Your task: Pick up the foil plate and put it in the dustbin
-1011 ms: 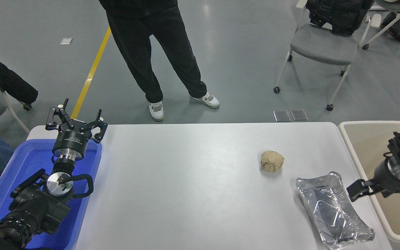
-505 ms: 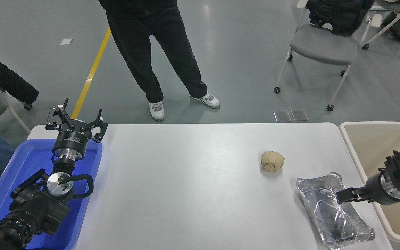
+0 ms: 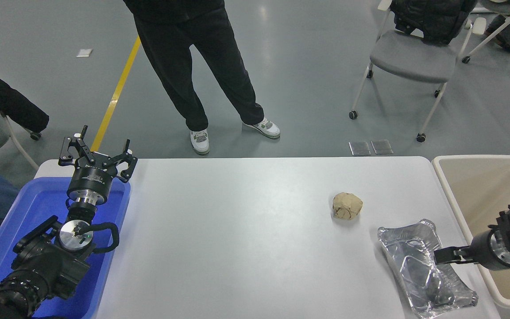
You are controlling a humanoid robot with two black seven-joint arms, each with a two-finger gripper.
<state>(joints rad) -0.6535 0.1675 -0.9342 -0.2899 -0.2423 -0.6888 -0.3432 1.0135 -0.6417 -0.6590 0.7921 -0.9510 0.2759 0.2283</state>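
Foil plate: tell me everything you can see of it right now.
The foil plate is a shiny, crinkled aluminium tray, rectangular with rounded corners and an embossed base. It lies open side up on the white table, near its right front corner, angled. The right gripper is at its right rim; actual contact is unclear.

No text, label, brand or number can be read anywhere. There is faint print on the left gripper [image 3: 97, 153], at the surface's left edge, but it is too small to read.
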